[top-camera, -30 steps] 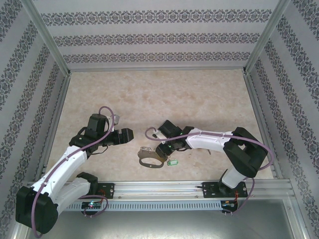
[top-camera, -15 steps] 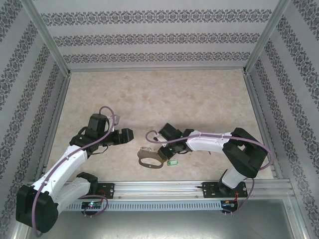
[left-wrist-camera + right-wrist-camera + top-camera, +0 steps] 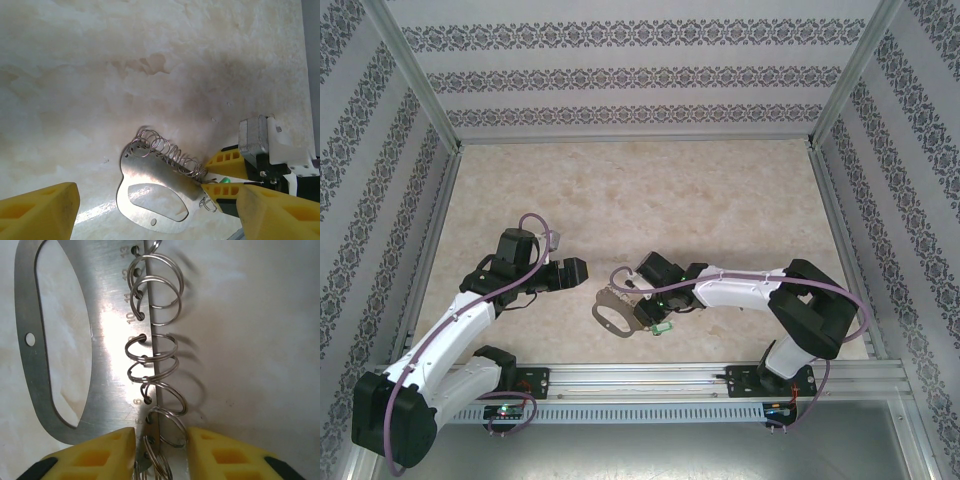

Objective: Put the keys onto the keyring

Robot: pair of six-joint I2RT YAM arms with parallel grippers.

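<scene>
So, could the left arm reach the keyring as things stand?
Probably yes: the left gripper is open, with bare table between it and the keyring; the right gripper straddles just one end.

Shiny brushed-metal keyring (image 3: pixel 107 365) on glossy marbled table (image 3: pixel 150 60)

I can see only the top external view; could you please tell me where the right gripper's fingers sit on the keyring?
Observer: In the right wrist view the right gripper straddles the ringed edge of the keyring, one finger over the plate, one beside it.
Operator: Is it clamping a ring?
Observer: A ring lies between the fingers; whether they pinch it I cannot tell.
Operator: And the left gripper?
Observer: In the left wrist view the left gripper is spread wide open, clear of the keyring.
</scene>
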